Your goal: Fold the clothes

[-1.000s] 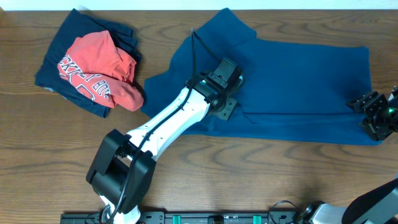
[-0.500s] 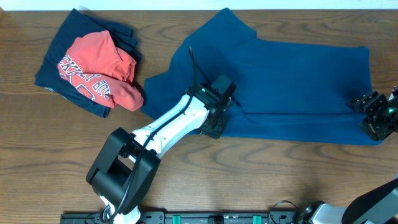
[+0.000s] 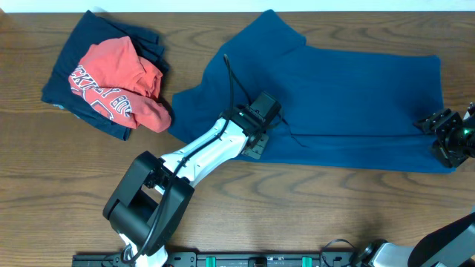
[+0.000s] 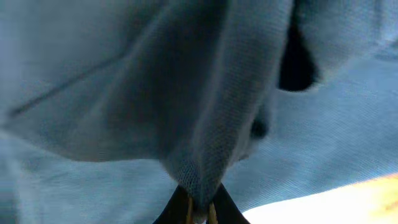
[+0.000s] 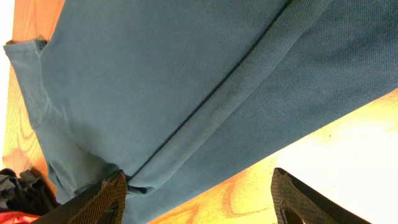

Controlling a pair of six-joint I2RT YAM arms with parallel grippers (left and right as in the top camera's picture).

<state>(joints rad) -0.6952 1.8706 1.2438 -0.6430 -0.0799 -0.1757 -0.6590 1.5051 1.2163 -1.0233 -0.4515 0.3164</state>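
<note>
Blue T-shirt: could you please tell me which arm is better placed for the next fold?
Probably left: the left gripper is shut on the blue T-shirt, while the right gripper is open, holding nothing.

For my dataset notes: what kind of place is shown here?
Likely a robotics lab bench: a wooden table, a robot arm mounted at its edge, and a blue T-shirt spread out.

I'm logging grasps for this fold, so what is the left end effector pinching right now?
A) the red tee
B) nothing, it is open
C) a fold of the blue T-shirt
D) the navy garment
C: the left wrist view shows the left end effector shut on a raised fold of the blue T-shirt, well away from the red tee.
</note>
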